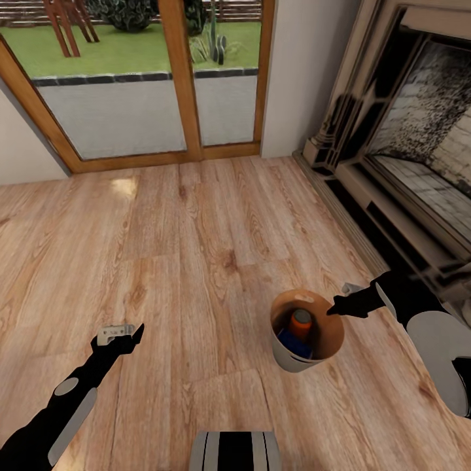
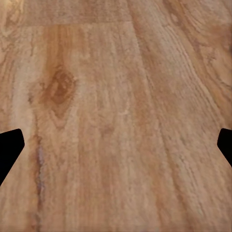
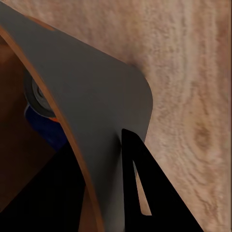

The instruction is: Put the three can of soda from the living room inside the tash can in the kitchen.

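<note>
The trash can (image 1: 327,340), tan inside and grey outside, is above the wood floor near the fireplace, tilted a little. Inside it I see an orange soda can (image 1: 301,322) and a blue soda can (image 1: 293,344); a second orange can is hidden from me. My right gripper (image 1: 340,306) is shut on the bin's rim. In the right wrist view one finger (image 3: 145,193) lies outside the grey wall (image 3: 96,92), the other inside, beside a can's silvery top (image 3: 38,94). My left gripper (image 1: 124,337) hangs open over bare floor, its fingertips (image 2: 9,150) far apart.
This is the living room: the plank floor (image 1: 196,248) runs to the wood-framed glass doors (image 1: 176,78) ahead. The fireplace (image 1: 418,144) and its low hearth ledge stand close on the right, next to my right arm. My base (image 1: 235,451) shows at the bottom edge.
</note>
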